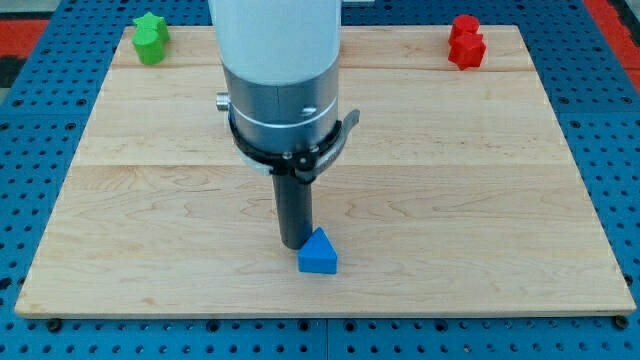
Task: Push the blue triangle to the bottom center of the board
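One blue triangle (318,254) touching my tip (293,246); tip upper-left.

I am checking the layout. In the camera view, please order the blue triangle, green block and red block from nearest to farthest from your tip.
1. Blue triangle: touching or almost touching my tip, on its right, near the view's bottom.
2. Green block: the view's top left corner.
3. Red block: the view's top right corner, slightly farther than green.
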### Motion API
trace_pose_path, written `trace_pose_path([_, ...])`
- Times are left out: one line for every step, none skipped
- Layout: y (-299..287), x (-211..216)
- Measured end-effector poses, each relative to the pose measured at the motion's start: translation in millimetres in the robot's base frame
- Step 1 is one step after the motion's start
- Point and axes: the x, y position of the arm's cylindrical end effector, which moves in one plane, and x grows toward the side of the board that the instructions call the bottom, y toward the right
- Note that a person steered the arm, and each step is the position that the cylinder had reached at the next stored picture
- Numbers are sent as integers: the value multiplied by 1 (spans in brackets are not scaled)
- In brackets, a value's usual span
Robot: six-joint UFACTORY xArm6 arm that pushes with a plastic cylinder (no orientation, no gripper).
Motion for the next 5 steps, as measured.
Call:
trace_pose_path([-1, 2])
trace_pose_path([-39, 1])
trace_pose_path([-117, -40])
trace_pose_path([-158, -95])
trace_pose_path([-160, -169])
